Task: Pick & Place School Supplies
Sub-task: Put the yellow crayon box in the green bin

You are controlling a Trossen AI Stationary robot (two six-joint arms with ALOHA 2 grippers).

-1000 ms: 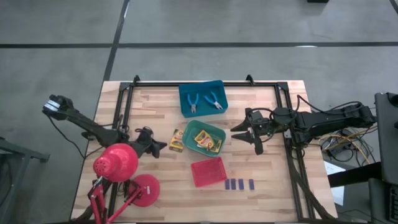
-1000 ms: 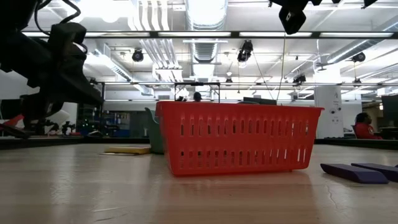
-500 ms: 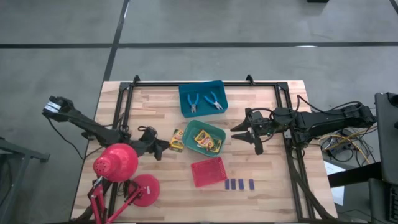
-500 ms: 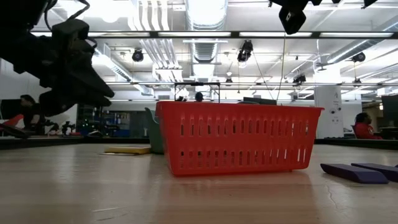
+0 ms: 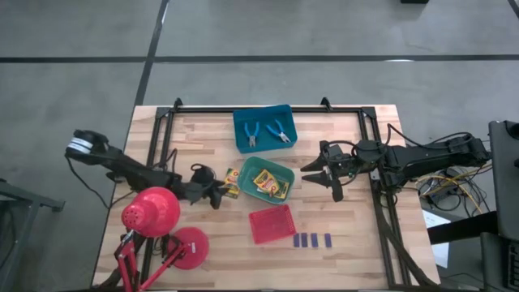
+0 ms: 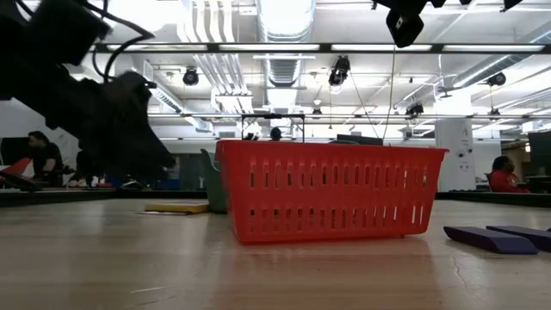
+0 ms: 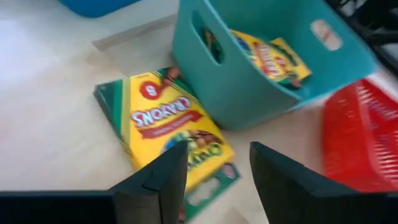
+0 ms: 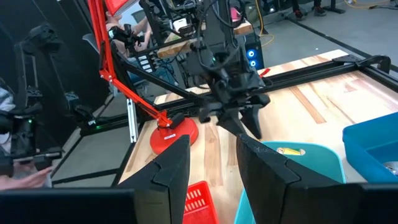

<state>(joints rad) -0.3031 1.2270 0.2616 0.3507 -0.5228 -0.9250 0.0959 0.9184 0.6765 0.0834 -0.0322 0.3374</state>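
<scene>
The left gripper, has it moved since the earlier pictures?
Yes. The left gripper, fingers open, has advanced toward the crayon box lying beside the green tray in the high view.

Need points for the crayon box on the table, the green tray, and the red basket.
crayon box (image 7: 171,127): left wrist view, yellow front face.
green tray (image 5: 283,172): high view, its right rim.
red basket (image 6: 331,194): low view, slotted front wall.
</scene>
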